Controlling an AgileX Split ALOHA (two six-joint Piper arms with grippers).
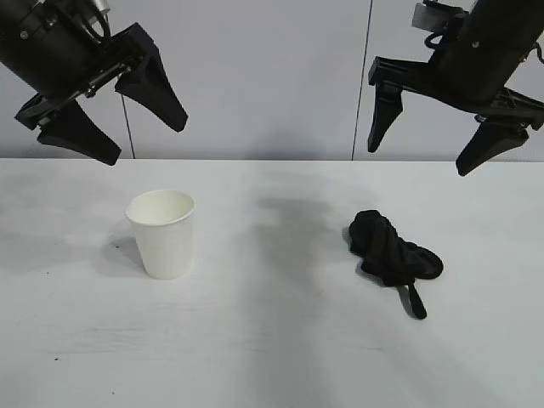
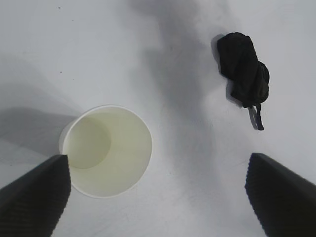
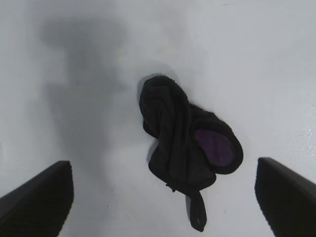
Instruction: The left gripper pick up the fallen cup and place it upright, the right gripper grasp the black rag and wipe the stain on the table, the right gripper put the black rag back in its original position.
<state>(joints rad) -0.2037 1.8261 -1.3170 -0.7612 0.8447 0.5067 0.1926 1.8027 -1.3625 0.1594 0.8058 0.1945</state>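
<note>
The white paper cup (image 1: 162, 232) stands upright on the table (image 1: 272, 340), left of centre, mouth up and empty (image 2: 106, 149). High above it hangs my left gripper (image 1: 115, 127), open and holding nothing. The black rag (image 1: 391, 252) lies crumpled on the table at the right, a strap trailing toward the front edge; the right wrist view shows it (image 3: 185, 148) lying loose. My right gripper (image 1: 421, 153) is raised well above the rag, open and empty. No stain shows on the table.
A grey panelled wall (image 1: 272, 76) rises behind the table's far edge. Soft arm shadows (image 1: 289, 221) fall across the middle of the tabletop between cup and rag.
</note>
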